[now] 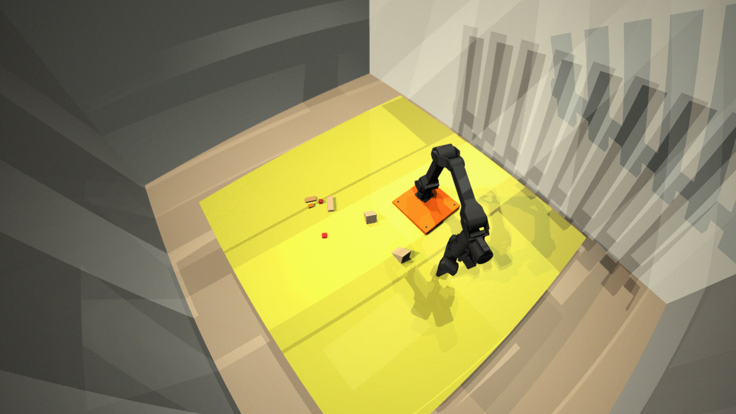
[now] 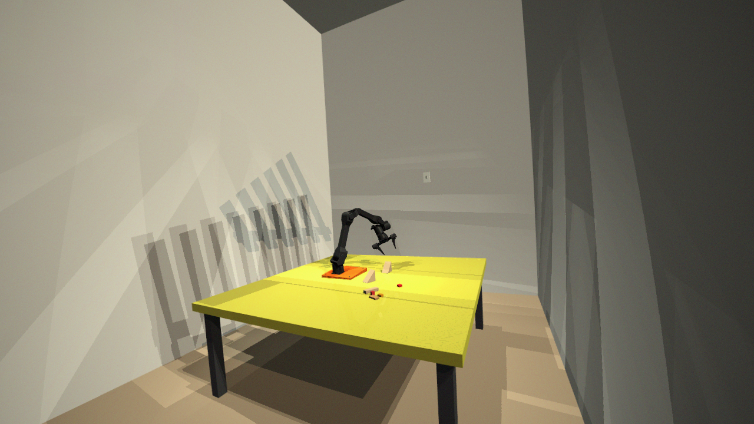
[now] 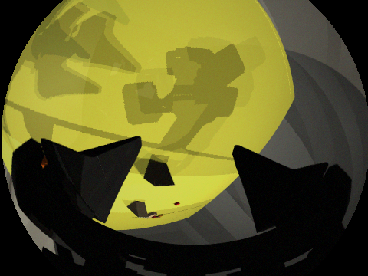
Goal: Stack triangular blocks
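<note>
your gripper (image 3: pixel 188 146) is open, w/ fingertips either side of the nearer dark block (image 3: pixel 159 172) in view; red bit (image 3: pixel 176 203) beyond block.

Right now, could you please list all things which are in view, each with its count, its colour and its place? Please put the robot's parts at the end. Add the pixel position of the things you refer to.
triangular blocks: two, tan, standing apart on the table; one (image 1: pixel 370 217) (image 2: pixel 369 276) nearer the small pieces, the other (image 1: pixel 401 255) (image 2: pixel 387 267) nearer the gripper
long block: one, light tan, beside the small pieces (image 1: pixel 330 203)
small flat block: one, tan, at the cluster's outer side (image 1: pixel 310 199)
small orange piece: one, next to the flat block (image 1: pixel 311 205)
red cubes: two, one in the cluster (image 1: pixel 320 201), one apart (image 1: pixel 324 235) (image 2: pixel 399 285)
table: one, yellow top, dark legs, under everything (image 1: pixel 360 329) (image 2: pixel 337 311)
wall plate: one, pale, on the far wall (image 2: pixel 426 176)
base plate: one, orange, under the arm (image 1: pixel 426 226) (image 2: pixel 331 274)
arm: one, black, on the base plate (image 1: pixel 466 190) (image 2: pixel 343 239)
gripper: one, black, open and empty, above the table (image 2: pixel 389 251) (image 3: pixel 187 143)
</note>
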